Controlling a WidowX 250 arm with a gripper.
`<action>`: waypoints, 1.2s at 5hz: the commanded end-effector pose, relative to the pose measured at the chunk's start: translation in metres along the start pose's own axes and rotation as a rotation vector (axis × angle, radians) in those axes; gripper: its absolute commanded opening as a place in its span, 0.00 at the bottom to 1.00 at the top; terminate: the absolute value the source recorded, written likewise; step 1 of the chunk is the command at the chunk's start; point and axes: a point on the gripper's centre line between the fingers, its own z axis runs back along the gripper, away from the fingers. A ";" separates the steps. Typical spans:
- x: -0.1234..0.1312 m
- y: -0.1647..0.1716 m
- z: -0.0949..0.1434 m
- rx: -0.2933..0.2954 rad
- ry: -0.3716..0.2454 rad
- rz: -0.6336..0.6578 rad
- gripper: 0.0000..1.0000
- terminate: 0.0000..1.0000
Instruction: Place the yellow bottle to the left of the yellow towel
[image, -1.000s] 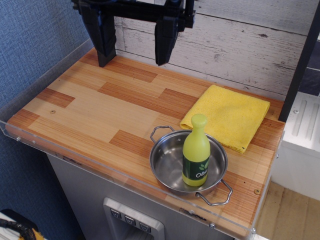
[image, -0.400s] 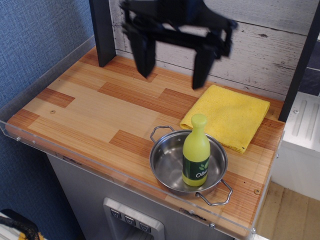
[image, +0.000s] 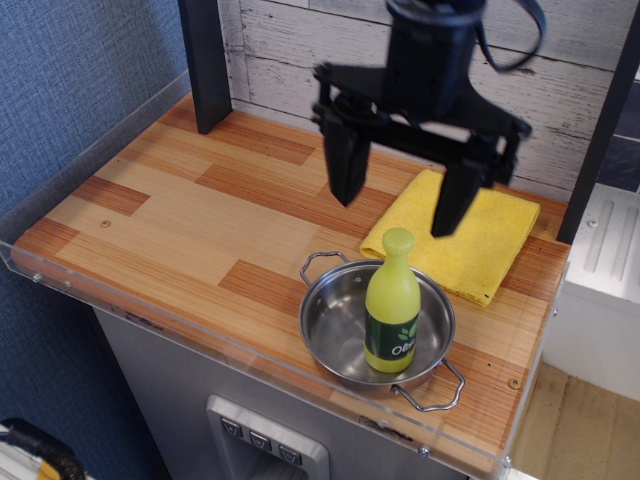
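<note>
The yellow bottle (image: 391, 303) stands upright inside a round steel pan (image: 335, 325) near the front right of the wooden counter. Its dark green label faces front. The yellow towel (image: 490, 245) lies flat behind the pan, at the right back of the counter. My black gripper (image: 398, 218) hangs open in the air just above and behind the bottle's cap, one finger (image: 345, 165) to the left and one (image: 457, 195) to the right. It holds nothing and partly covers the towel's left part.
The wooden counter (image: 180, 220) has a clear plastic rim along its front edge (image: 150, 318). A black post (image: 205, 60) stands at the back left against a white plank wall. A black bar (image: 600, 130) borders the right side.
The gripper has moved from the back left of the counter to the right and forward, lowering until it hangs over the bottle. Bottle, pan and towel have not moved.
</note>
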 end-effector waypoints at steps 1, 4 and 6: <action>-0.001 -0.004 -0.015 -0.002 -0.001 -0.010 1.00 0.00; 0.001 -0.001 -0.030 0.015 -0.004 0.022 0.00 0.00; 0.003 0.004 -0.012 0.003 0.007 0.055 0.00 0.00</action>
